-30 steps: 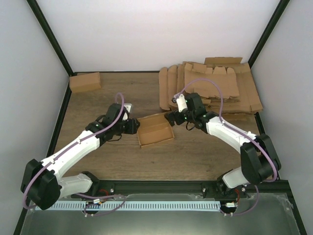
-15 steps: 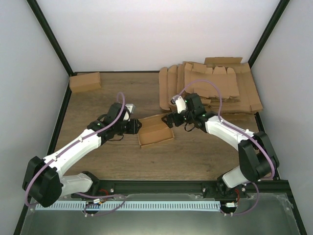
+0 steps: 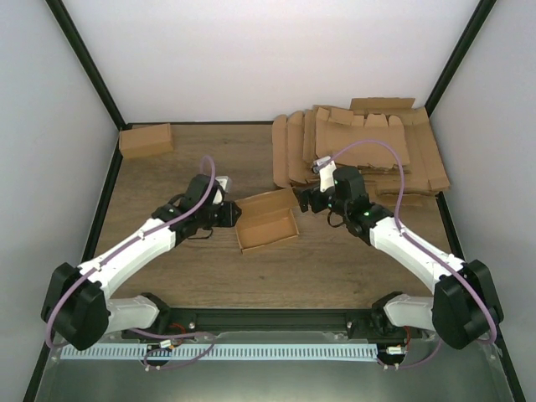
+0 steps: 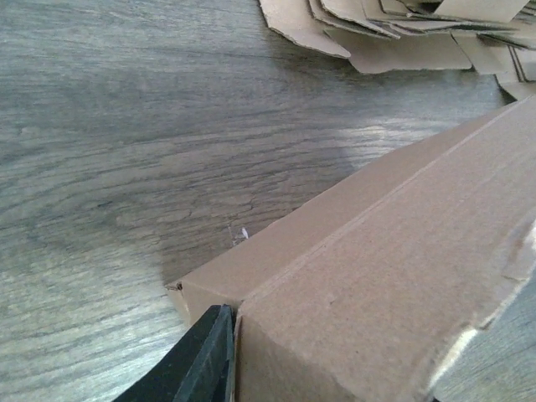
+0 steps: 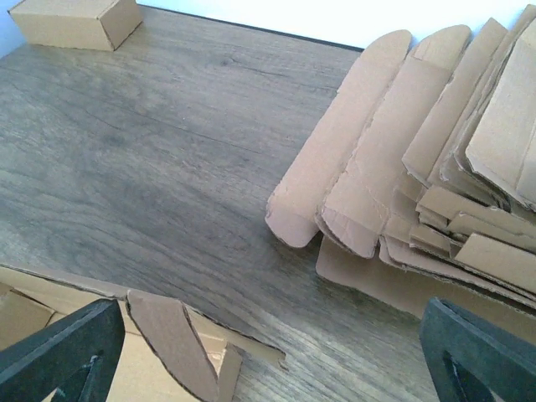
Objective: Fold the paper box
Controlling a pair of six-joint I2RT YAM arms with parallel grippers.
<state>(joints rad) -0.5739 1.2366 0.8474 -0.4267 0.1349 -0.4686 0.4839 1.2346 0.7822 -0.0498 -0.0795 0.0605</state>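
Observation:
The open paper box sits mid-table, with its walls up and its lid flap standing at the far side. My left gripper is at the box's left end. In the left wrist view one black finger presses against the box's end wall, and the other finger is hidden behind the cardboard. My right gripper is wide open and empty, just right of the box's far right corner. In the right wrist view a loose corner flap of the box lies beside its left finger.
A stack of flat unfolded cardboard blanks lies at the back right, also in the right wrist view. A small closed folded box sits at the back left corner. Black frame rails run along the table edges.
My right gripper has moved up from the box's far right corner and drawn back to the right. The left gripper stays at the box's left end.

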